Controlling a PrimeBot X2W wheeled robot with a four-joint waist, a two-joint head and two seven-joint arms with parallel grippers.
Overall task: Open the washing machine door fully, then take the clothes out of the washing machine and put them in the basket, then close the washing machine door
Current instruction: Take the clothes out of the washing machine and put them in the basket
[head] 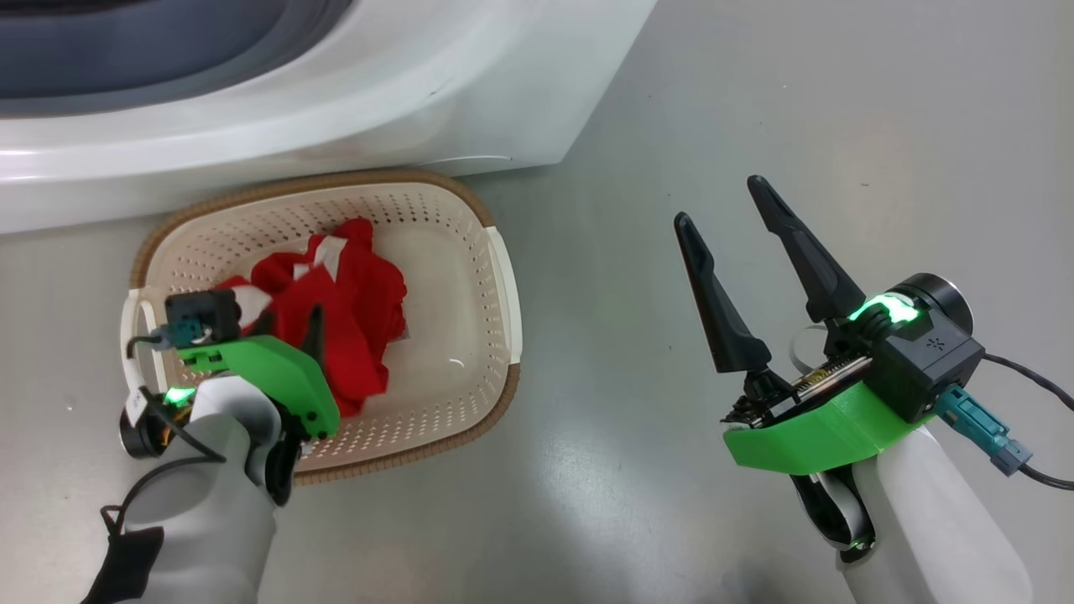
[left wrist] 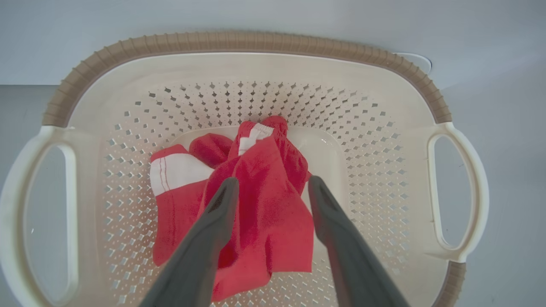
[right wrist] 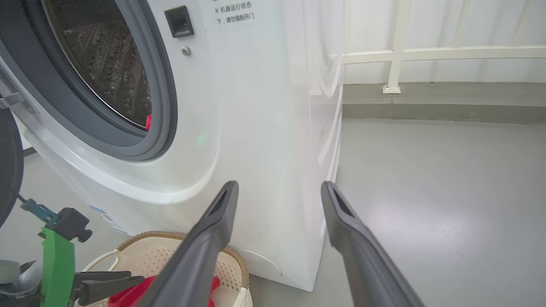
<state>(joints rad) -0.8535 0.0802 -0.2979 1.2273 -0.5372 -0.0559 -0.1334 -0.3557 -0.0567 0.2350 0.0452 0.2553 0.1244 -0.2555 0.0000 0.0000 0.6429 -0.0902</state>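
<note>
Green plastic mounts carry both claws at the near edge. The left claw (left wrist: pixel 271 185) hangs over the basket (head: pixel 336 180) on the left, its fingers parted and gripping nothing, with cloth lying loose between and under them. The right claw (head: pixel 718 201) is well apart on the right, over bare grey floor (head: pixel 671 126), spread wide and empty.

The cream basket has a brown rim, punched walls and two side handles. It sits on the floor just in front of the washing machine (right wrist: pixel 256 106). In it lie the red clothes (head: pixel 352 310) in a crumpled heap with white trim and a white patch, left of the middle.

Behind, the machine's door (right wrist: pixel 6 166) is open, its black rim showing at the far left. Inside the grey rubber ring (right wrist: pixel 166 106) is the steel drum (right wrist: pixel 102 64). A scrap of red (right wrist: pixel 148 121) shows at the drum's lower lip.

A small blue label (right wrist: pixel 102 213) sits low on the machine's front, too small to read. A notice (right wrist: pixel 232 10) near the top has Chinese writing, cut off by the frame. Farthest back stands a white railing (right wrist: pixel 426 53).
</note>
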